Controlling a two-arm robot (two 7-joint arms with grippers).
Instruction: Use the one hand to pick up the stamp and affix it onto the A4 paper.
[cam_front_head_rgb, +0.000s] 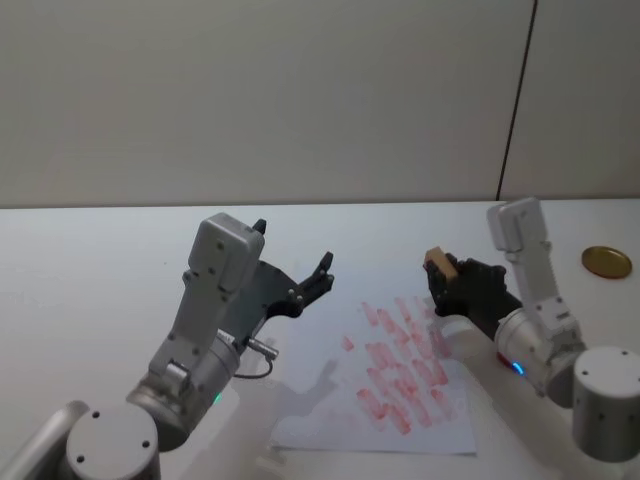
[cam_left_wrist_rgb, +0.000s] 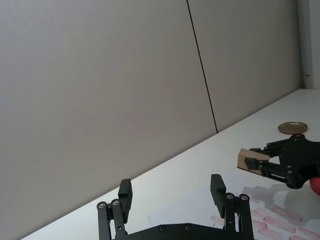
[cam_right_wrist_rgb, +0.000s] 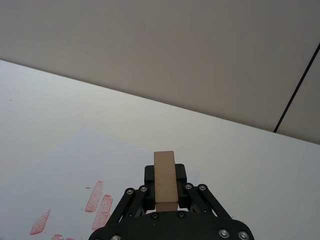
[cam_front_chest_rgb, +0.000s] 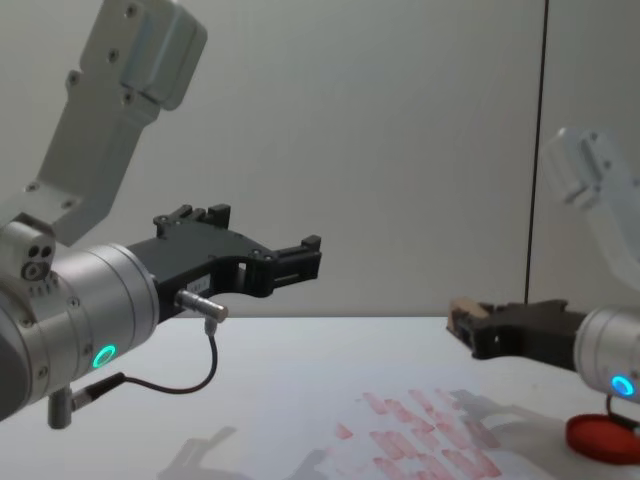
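The stamp (cam_right_wrist_rgb: 165, 172) is gripped between the fingers of the right gripper (cam_front_head_rgb: 445, 278), which are closed on its sides, and it is held in the air over the far right part of the A4 paper (cam_front_head_rgb: 325, 418). Rows of red marks are seen across the sheet, so a bare patch should be chosen, probably toward its near-left. The printing face should be turned flat down, lowered squarely and pressed without sliding, lest the mark be smeared. The left gripper (cam_left_wrist_rgb: 171, 186) is raised at the left, jaws wide apart and empty
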